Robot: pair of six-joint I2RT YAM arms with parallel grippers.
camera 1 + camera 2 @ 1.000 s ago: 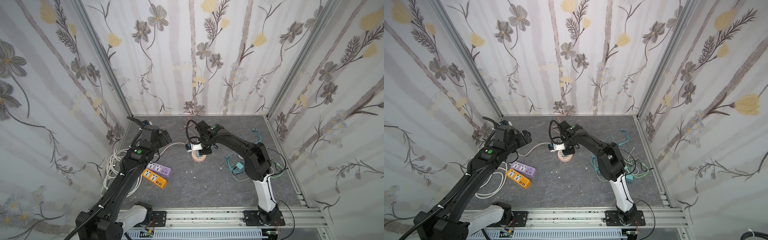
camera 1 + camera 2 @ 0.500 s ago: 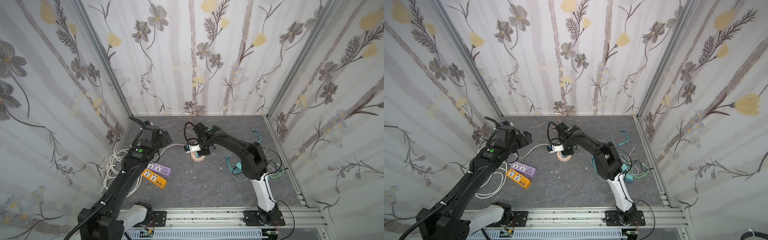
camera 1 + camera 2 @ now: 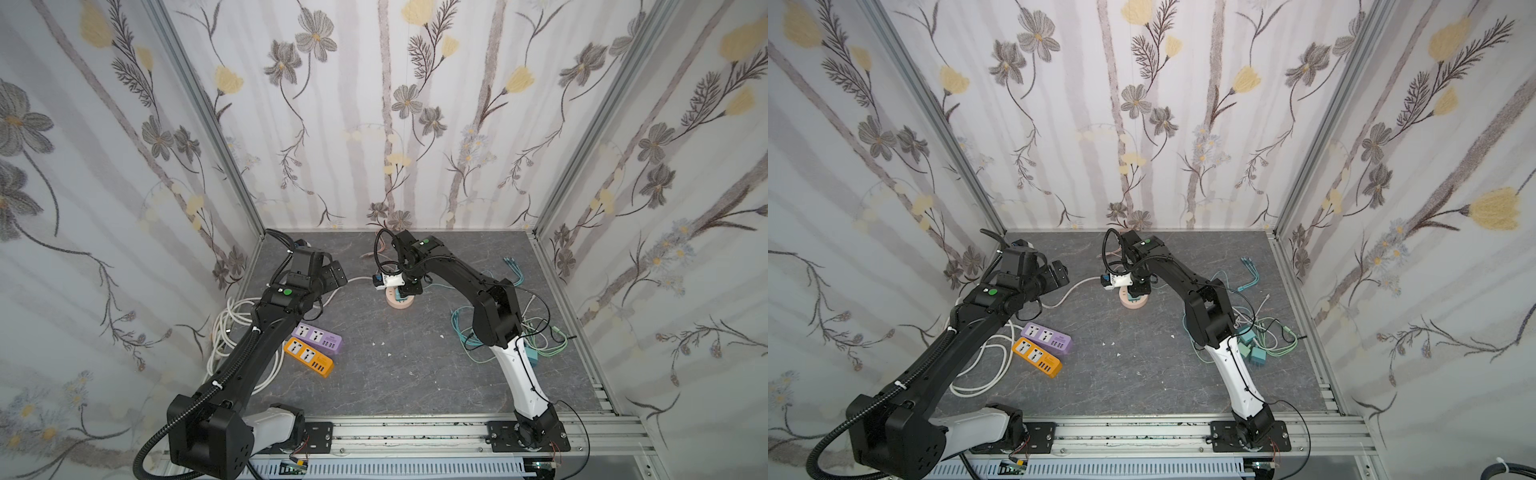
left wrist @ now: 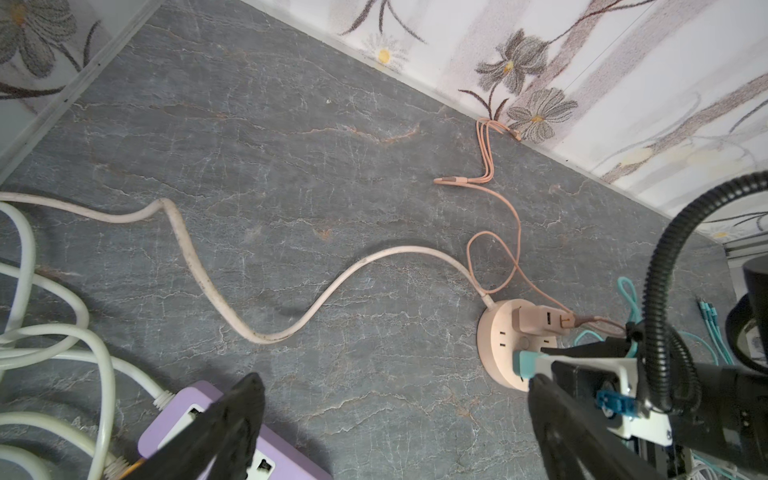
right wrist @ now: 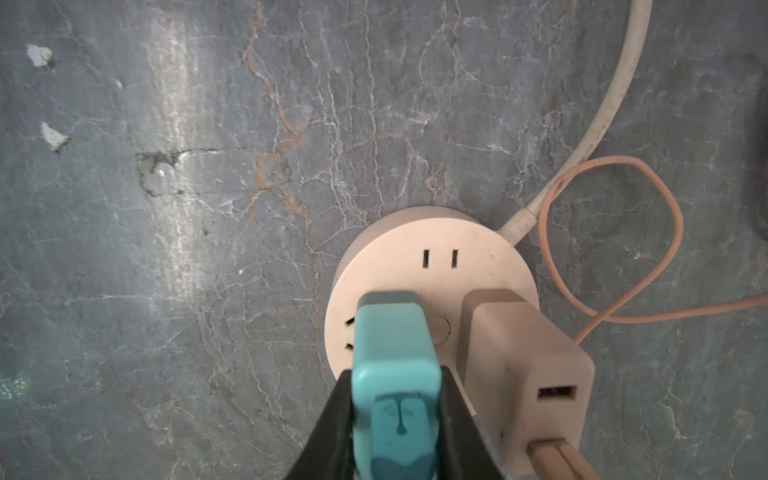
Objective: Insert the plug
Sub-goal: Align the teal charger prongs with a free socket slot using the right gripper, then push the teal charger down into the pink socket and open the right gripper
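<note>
While the right pincer (image 5: 397,397) reaches down in the far middle of the table (image 3: 415,374), its two black fingers (image 5: 338,415) are pressed on the sides of a teal plug (image 5: 395,345) and pinch it firmly. The plug stands on the face of a round socket (image 5: 432,257), a pale pink disc that lies flat on the table and shows in both top views (image 3: 399,303) (image 3: 1133,304). The plug covers one outlet there. I cannot tell whether its pins are already inside. Two straight slots on the far part of the disc are free. Just beside the teal plug, a pink adapter (image 5: 523,353) sits in the same socket, and a thin pink cable (image 5: 677,224) goes from it and makes a loop on the table. A thick white cord (image 4: 332,291) leaves the socket and runs to the left.

The left pincer (image 4: 395,378) hangs above the table, to the left of the socket and apart from it. Its fingers (image 4: 237,411) are spread wide and hold nothing. Nearer and to the left lie a purple power strip (image 3: 318,337) and an orange power strip (image 3: 308,357), side by side and touching. Coils of white cord (image 3: 226,328) lie at the left wall. On the right side of the table there is a tangle of teal cables (image 3: 1275,345).
</note>
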